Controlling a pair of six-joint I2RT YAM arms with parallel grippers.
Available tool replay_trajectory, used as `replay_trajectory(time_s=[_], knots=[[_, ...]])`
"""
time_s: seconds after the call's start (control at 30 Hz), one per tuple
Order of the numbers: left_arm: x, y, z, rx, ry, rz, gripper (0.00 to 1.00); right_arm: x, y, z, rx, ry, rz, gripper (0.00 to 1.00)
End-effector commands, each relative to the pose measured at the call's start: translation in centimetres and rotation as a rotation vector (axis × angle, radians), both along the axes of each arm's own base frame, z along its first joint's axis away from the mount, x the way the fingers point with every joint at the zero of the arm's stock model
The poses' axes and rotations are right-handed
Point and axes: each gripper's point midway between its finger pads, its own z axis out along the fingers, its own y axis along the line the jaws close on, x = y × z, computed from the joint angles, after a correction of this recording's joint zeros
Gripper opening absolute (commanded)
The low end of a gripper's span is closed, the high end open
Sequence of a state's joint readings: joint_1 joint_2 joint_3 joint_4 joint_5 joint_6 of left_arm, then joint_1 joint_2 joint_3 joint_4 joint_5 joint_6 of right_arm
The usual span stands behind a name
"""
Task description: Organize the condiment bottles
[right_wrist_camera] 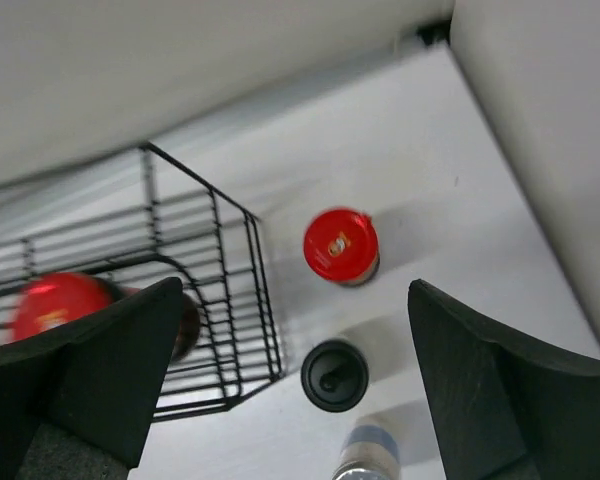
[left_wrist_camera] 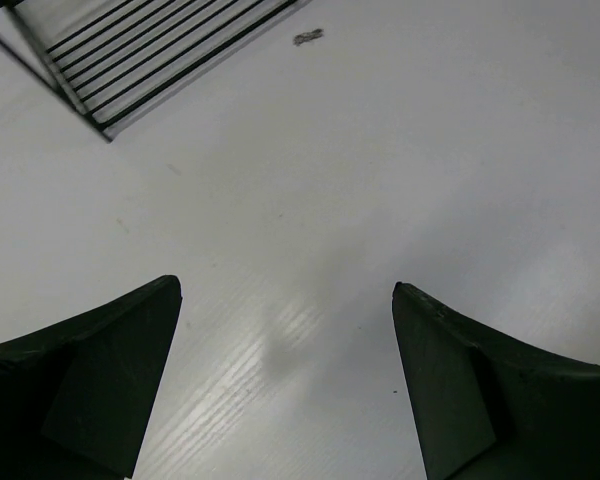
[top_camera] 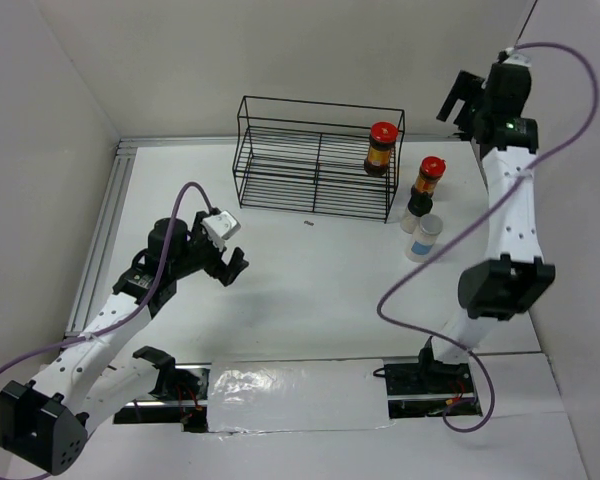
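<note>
Left jaws: wide apart, empty, over the surface point(left_wrist_camera: 380, 150); wire rack point(top_camera: 315, 160): one red-capped bottle point(top_camera: 381, 148) at its right end; just right of it, far to near: second red-capped bottle point(right_wrist_camera: 340, 245), black-capped bottle point(right_wrist_camera: 334, 375), blue-labelled bottle point(right_wrist_camera: 365, 455); right jaws: wide apart, empty, high above these; advised: descend squarely on the far one, clearing wire and black cap

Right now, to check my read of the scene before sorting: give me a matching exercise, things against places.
1 wire rack
2 black-capped bottle
3 blue-labelled bottle
4 left gripper

A open above the table
B holds one red-capped bottle
C end of the outside row nearest the arm bases
D middle of the outside row

Pairs: 1-B, 2-D, 3-C, 4-A
</note>
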State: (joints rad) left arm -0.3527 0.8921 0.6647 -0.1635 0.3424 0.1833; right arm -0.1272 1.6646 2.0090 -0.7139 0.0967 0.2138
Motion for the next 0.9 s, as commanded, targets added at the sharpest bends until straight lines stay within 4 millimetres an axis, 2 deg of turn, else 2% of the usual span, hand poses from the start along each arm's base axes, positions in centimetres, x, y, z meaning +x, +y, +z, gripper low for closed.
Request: replay_trajectory(time_s=[0.0, 0.03, 0.1, 0.17, 0.23, 0.37, 0.43, 0.47, 0.57, 0.67, 0.87], knots=[[2.0, 2.8, 0.3, -0.052, 0.031, 0.265, 0.99, 1.3, 0.3, -6.7, 0.070, 0.173, -0.004, 1.00], [2.6, 4.3, -0.1, -0.053, 0.056, 0.384, 0.99, 1.4, 0.0, -8.2, 0.068, 0.202, -0.014, 1.00], [2.3, 5.5, -1.7, -0.059, 0.149, 0.468, 0.99, 2.1, -0.6, -9.7, 0.073, 0.219, -0.023, 0.99], [1.6, 5.3, -2.9, -0.056, 0.207, 0.452, 0.99, 2.7, -0.6, -11.5, 0.080, 0.245, -0.003, 0.93], [1.0, 4.7, -3.1, -0.071, 0.228, 0.413, 0.99, 3.2, -0.7, -12.5, 0.083, 0.253, 0.012, 0.87], [0.8, 4.2, -3.6, -0.065, 0.238, 0.368, 0.99, 4.3, -0.7, -15.9, 0.084, 0.323, 0.033, 0.92], [1.3, 4.4, -3.4, -0.059, 0.217, 0.360, 0.99, 4.7, -0.8, -17.0, 0.070, 0.350, 0.027, 0.94], [1.4, 4.5, -3.4, -0.056, 0.211, 0.360, 0.99, 5.0, -1.1, -18.3, 0.057, 0.380, 0.014, 0.94], [2.0, 4.7, -3.0, -0.052, 0.188, 0.364, 0.99, 5.4, -1.6, -20.6, 0.031, 0.436, -0.016, 0.95], [2.2, 4.7, -2.9, -0.058, 0.191, 0.361, 0.99, 6.0, -1.2, -22.0, 0.020, 0.458, -0.011, 0.96], [2.4, 5.0, -2.9, -0.067, 0.210, 0.368, 0.99, 7.4, -1.1, -22.9, -0.032, 0.447, -0.028, 0.94]])
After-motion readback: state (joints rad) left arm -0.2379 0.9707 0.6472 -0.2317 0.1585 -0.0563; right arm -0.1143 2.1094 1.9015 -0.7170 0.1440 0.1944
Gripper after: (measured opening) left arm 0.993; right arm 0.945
